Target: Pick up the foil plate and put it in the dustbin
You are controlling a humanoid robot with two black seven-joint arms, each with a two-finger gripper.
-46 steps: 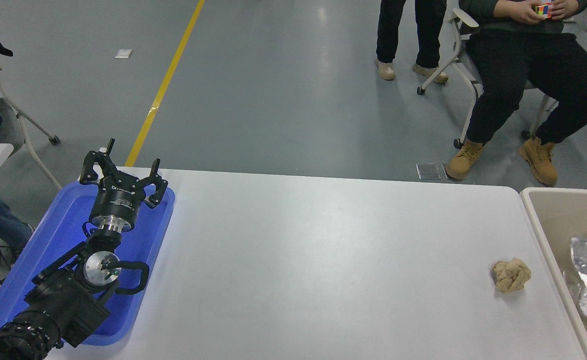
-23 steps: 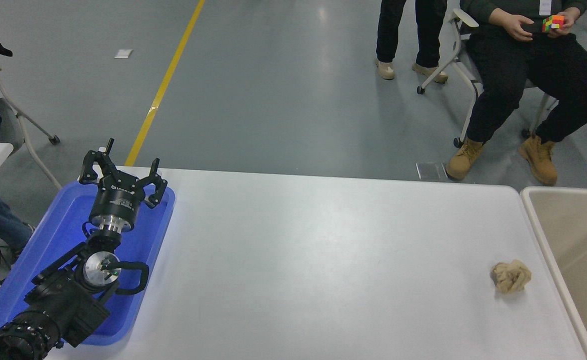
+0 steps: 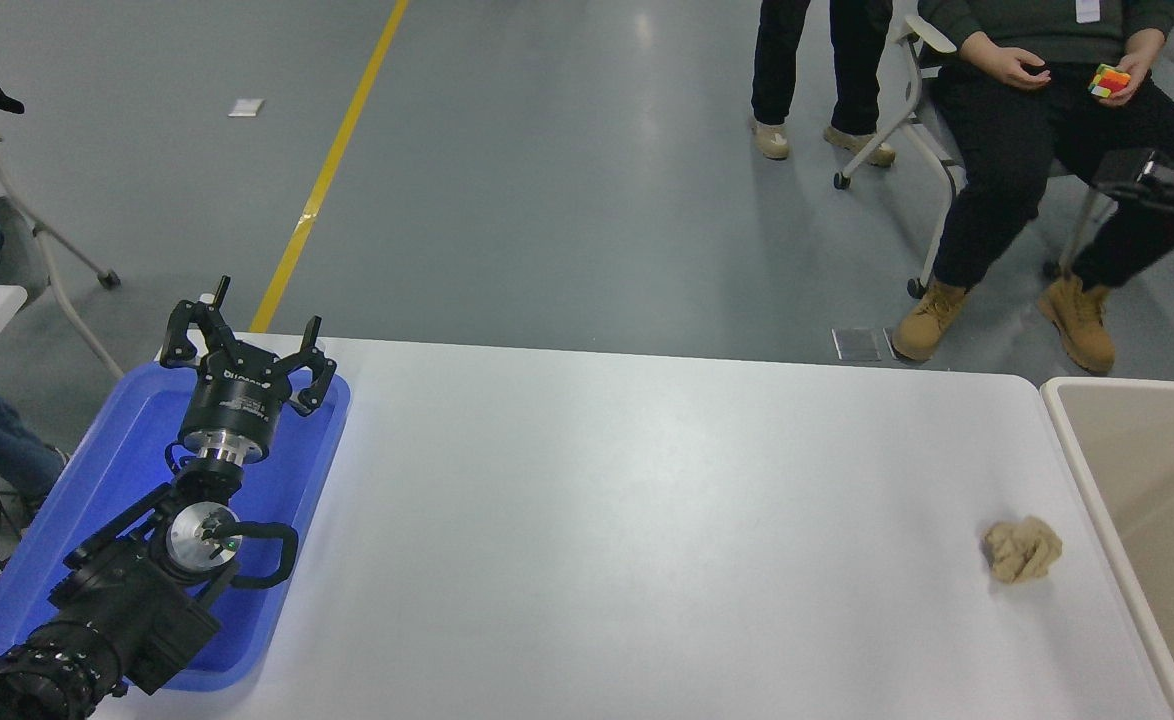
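Beige dustbin (image 3: 1097,440), thick pale rim, cut off at right edge. Left gripper (image 3: 247,340) fingers spread wide. Right gripper (image 3: 1147,180) blurred, finger state unreadable.

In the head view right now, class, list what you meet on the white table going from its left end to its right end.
Flat blue plastic tray with the left black gripper parked over it → small crumpled tan paper wad → large beige plastic dustbin at the right edge.
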